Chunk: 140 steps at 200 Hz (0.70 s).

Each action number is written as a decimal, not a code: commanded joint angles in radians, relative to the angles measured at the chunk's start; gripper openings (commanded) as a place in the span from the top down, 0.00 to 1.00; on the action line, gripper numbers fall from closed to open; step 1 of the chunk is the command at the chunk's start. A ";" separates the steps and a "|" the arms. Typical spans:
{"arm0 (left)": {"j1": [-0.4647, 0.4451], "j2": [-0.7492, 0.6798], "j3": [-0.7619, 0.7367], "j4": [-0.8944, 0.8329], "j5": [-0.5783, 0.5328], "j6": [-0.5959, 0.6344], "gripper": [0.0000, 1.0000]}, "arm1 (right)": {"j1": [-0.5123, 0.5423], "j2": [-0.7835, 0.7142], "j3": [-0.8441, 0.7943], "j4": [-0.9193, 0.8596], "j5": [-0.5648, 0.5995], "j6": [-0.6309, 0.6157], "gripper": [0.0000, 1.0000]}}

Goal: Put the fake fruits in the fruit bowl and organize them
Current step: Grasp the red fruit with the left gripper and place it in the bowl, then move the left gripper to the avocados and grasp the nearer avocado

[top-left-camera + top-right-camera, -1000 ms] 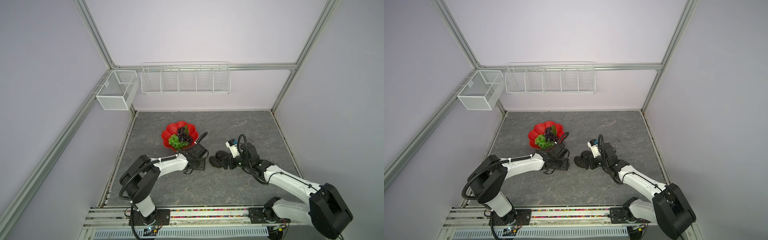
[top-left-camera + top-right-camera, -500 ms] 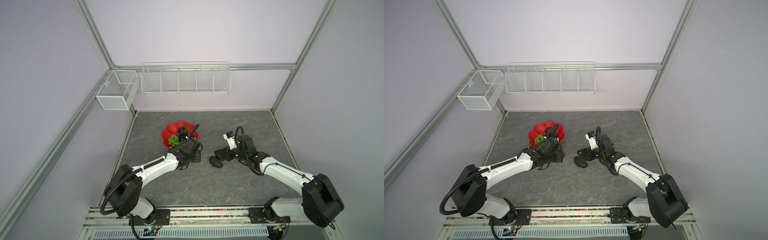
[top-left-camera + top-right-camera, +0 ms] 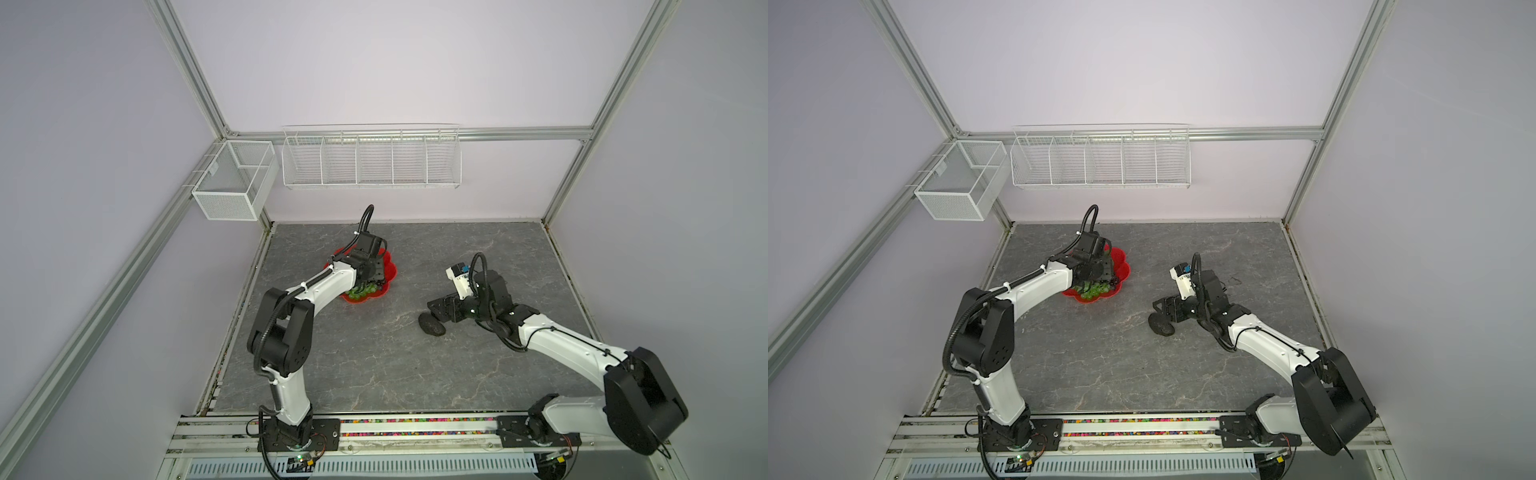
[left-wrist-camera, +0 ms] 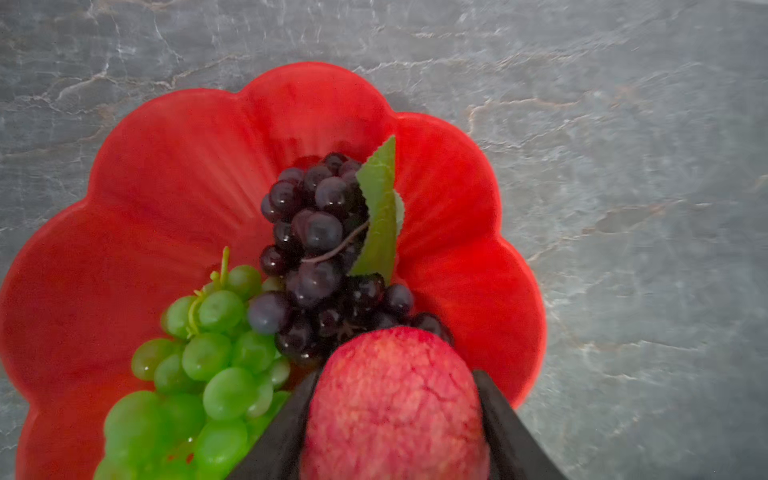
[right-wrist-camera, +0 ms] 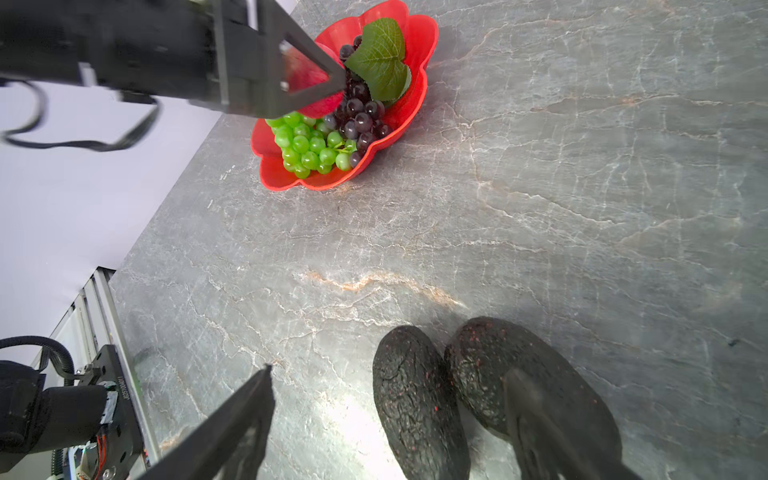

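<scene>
Two avocados [image 5: 419, 411] on table [image 5: 540, 208] | left tool [image 4: 395, 374] grips apple [image 4: 395, 415] over bowl [image 4: 166, 166]

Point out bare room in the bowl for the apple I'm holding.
Widest bare patch: the bowl floor and petals bordered by the green grapes and purple grapes, away from the leaf. A narrower strip runs between leaf and rim. Crowded: right under the apple in the left end effector, where the bunches meet.

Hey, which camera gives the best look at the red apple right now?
The left wrist view: the red apple fills the foreground, clamped between the jaws of the left gripper above the red bowl. The right wrist view shows only part of it behind a jaw. In both top views the gripper hides it.
</scene>
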 commanded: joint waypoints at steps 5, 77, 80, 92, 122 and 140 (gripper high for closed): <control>0.003 0.021 0.036 -0.070 -0.028 0.041 0.46 | 0.004 -0.011 -0.025 0.040 0.007 0.009 0.12; 0.003 -0.022 0.016 -0.055 0.000 0.047 0.35 | -0.008 0.019 -0.004 0.063 -0.017 0.006 0.12; 0.002 -0.027 0.011 -0.053 0.003 0.044 0.35 | -0.010 0.019 -0.009 0.069 -0.017 0.010 0.12; -0.002 -0.046 -0.005 -0.047 0.010 0.043 0.34 | -0.019 0.014 -0.030 0.089 -0.017 0.023 0.12; -0.014 -0.098 -0.058 -0.007 0.006 0.026 0.33 | -0.052 0.018 -0.069 0.113 -0.044 0.047 0.12; -0.043 -0.155 -0.100 0.030 0.036 0.039 0.33 | -0.068 -0.002 -0.075 0.091 -0.059 0.041 0.12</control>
